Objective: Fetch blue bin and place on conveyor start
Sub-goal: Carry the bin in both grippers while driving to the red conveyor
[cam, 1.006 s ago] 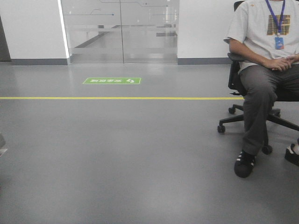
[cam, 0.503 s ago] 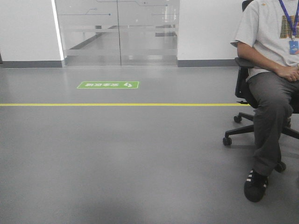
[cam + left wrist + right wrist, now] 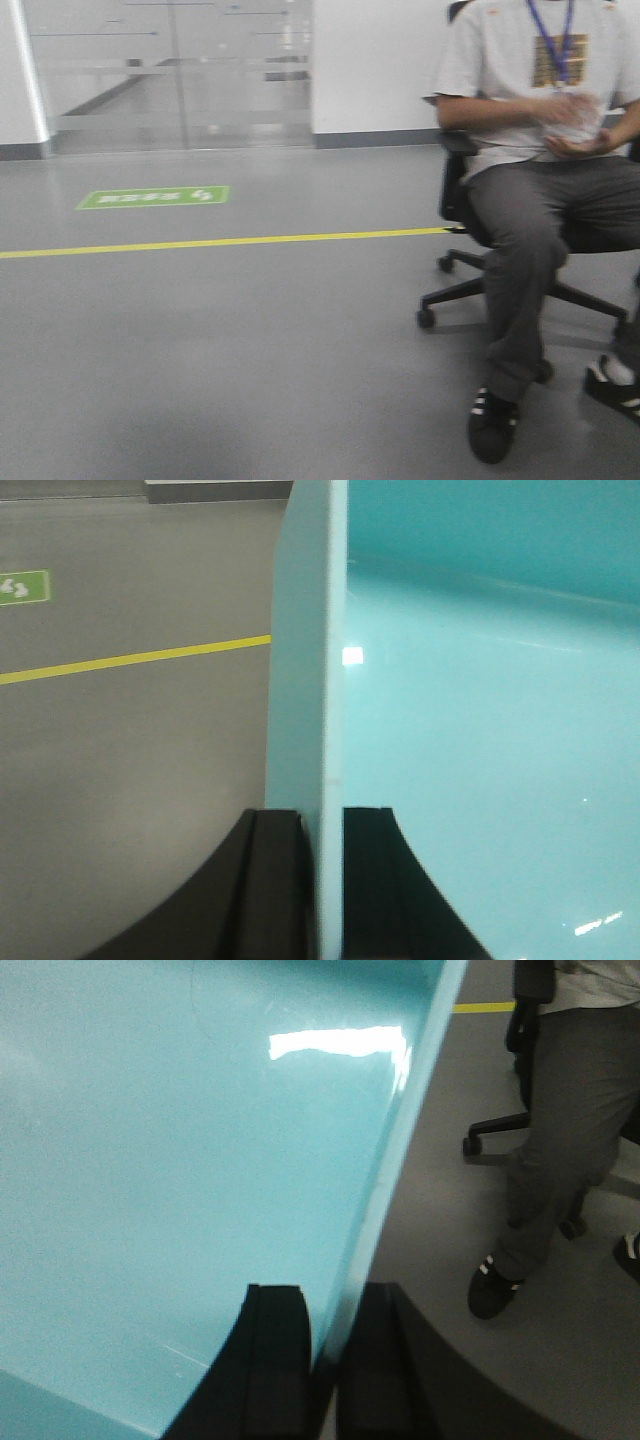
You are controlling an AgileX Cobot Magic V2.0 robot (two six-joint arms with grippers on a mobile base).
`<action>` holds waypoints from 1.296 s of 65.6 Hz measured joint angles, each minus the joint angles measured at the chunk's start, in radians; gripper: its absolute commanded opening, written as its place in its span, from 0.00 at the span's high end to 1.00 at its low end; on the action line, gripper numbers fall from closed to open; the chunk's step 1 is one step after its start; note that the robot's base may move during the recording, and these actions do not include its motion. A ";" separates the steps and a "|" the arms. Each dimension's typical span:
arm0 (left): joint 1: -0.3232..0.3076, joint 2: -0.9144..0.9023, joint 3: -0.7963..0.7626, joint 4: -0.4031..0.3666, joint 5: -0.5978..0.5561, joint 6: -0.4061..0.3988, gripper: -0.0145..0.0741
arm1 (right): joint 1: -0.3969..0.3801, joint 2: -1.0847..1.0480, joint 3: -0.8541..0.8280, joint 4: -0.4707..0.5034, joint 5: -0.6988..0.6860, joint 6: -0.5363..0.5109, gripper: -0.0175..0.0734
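Note:
The blue bin [image 3: 480,740] is a pale turquoise plastic tub that fills most of both wrist views. My left gripper [image 3: 322,825] is shut on its left wall, one black finger outside and one inside. My right gripper [image 3: 330,1305] is shut on its right wall [image 3: 390,1160] the same way. The bin [image 3: 180,1160] hangs between the two grippers above the grey floor. The conveyor start is out of view. Neither the bin nor the grippers show in the front view.
A person [image 3: 530,200] sits on a black wheeled office chair [image 3: 450,290] at the right, feet on the floor. A yellow floor line [image 3: 200,242] runs across, with a green floor sign [image 3: 152,197] and glass doors [image 3: 170,70] behind it.
The front view has swung to the right: the green sign and glass doors have shifted left, and the seated person now sits larger and closer to the middle.

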 measured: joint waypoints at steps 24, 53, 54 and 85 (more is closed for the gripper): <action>0.000 0.000 0.000 0.000 0.000 0.000 0.96 | 0.000 0.000 0.000 0.000 -0.001 0.000 0.97; 0.000 0.000 0.000 0.000 0.000 0.000 0.96 | 0.000 0.000 0.000 0.000 -0.001 0.000 0.97; 0.000 0.000 0.000 0.000 0.000 0.000 0.96 | 0.000 0.000 0.000 0.000 -0.001 0.000 0.97; 0.000 0.000 0.000 0.008 0.000 0.000 0.96 | 0.000 0.000 0.000 0.000 -0.001 0.000 0.97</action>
